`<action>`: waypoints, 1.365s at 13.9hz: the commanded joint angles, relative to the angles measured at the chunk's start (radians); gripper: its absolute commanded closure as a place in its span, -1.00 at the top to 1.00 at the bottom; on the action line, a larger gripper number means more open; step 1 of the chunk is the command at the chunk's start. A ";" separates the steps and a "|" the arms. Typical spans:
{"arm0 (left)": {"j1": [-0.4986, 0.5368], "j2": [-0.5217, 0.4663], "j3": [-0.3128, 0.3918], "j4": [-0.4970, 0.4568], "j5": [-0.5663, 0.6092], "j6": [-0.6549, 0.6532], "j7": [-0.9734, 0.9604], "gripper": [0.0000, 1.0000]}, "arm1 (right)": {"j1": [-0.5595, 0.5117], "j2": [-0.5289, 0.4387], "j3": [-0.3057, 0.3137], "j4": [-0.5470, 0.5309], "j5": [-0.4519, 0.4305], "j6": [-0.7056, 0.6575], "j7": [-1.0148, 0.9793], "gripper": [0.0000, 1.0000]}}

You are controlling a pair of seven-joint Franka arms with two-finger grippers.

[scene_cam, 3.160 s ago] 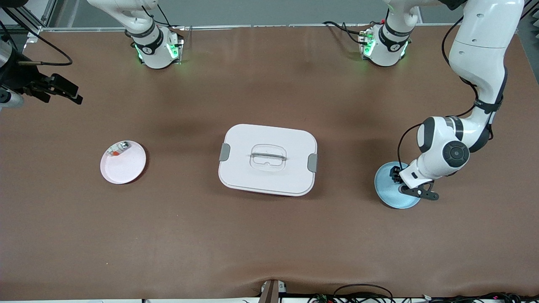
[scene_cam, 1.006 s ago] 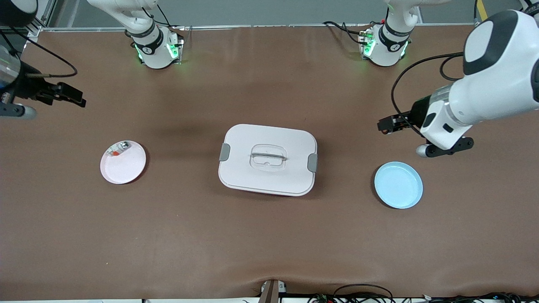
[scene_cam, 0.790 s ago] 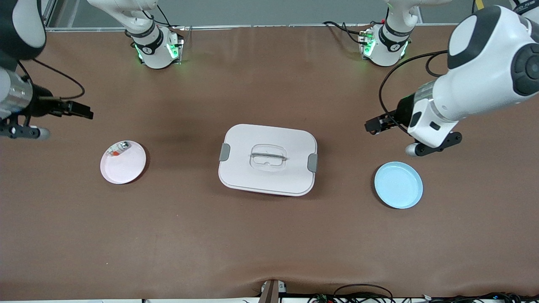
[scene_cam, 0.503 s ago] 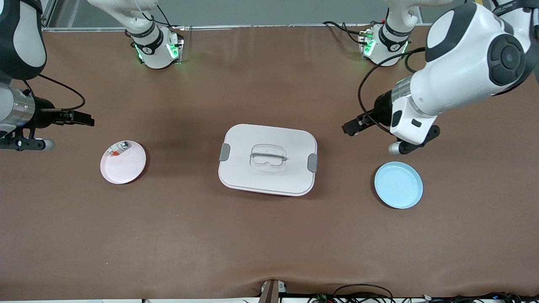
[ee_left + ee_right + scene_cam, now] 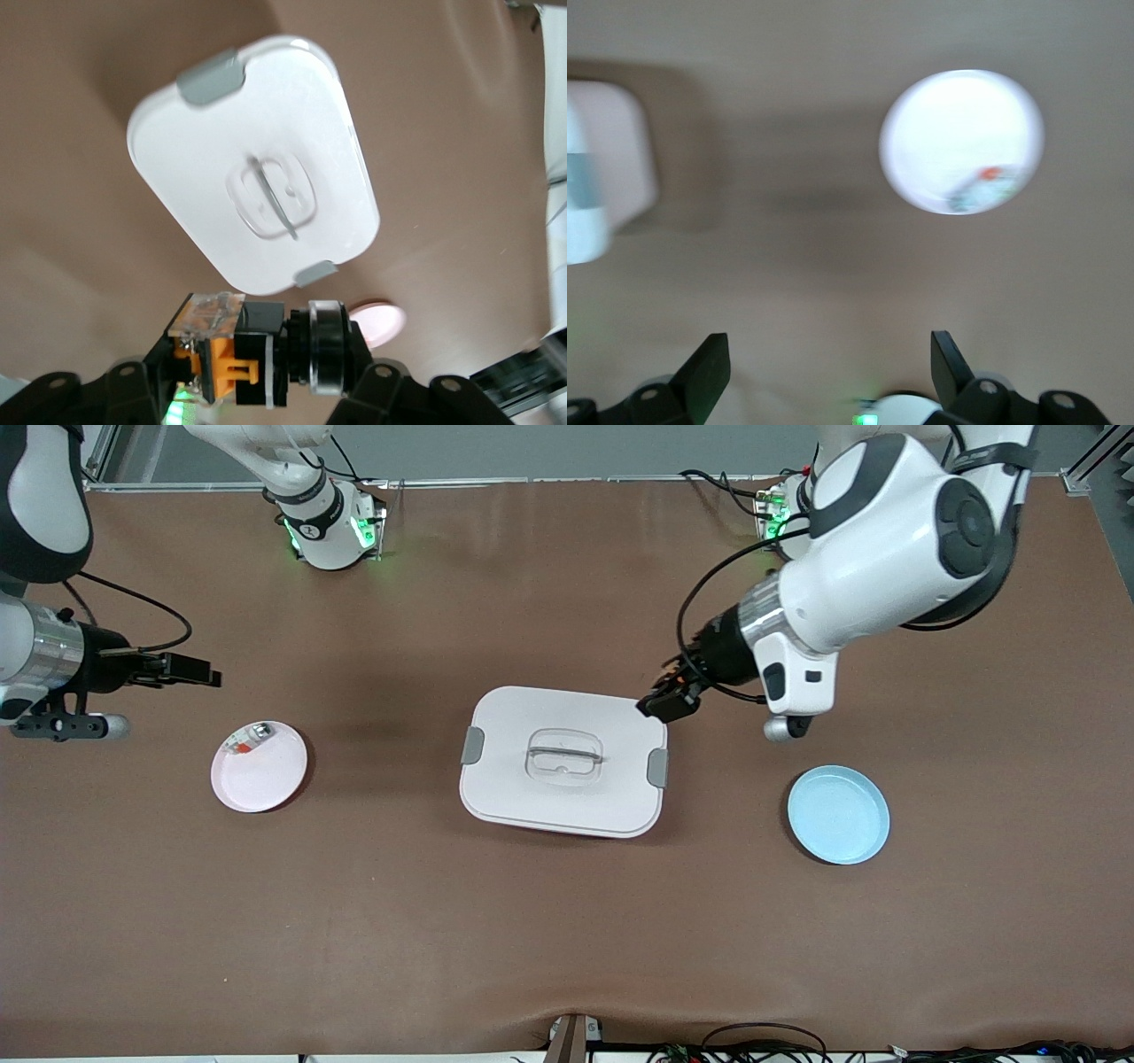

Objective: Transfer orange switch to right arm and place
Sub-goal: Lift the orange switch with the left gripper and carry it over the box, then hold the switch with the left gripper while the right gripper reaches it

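Over the white box (image 5: pixel 563 761), the small, rigid orange switch (image 5: pixel 257 352) is clamped by the left gripper (image 5: pixel 666 701); the spread-jawed right gripper (image 5: pixel 190 670) should be offered its free middle.

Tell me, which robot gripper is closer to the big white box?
Left. The left gripper, shut on the orange switch, hangs over the white box's corner; the open right gripper is near the pink plate.
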 commanded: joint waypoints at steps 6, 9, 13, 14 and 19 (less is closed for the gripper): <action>-0.132 0.063 0.003 0.021 -0.136 0.172 -0.440 -0.57 | 0.131 -0.037 0.007 -0.119 0.377 0.232 0.004 1.00; -0.198 0.092 0.006 0.019 -0.133 0.251 -0.461 -0.57 | 0.160 -0.034 0.008 -0.140 0.547 0.240 0.010 1.00; -0.250 0.128 0.006 0.022 -0.129 0.307 -0.492 -0.57 | 0.281 -0.030 0.008 -0.154 0.670 0.359 0.013 1.00; -0.261 0.134 0.007 0.022 -0.127 0.308 -0.494 -0.57 | 0.301 -0.030 0.010 -0.175 0.707 0.411 0.013 1.00; -0.285 0.143 0.007 0.022 -0.126 0.347 -0.500 -0.57 | 0.415 -0.027 0.008 -0.182 0.737 0.557 0.009 1.00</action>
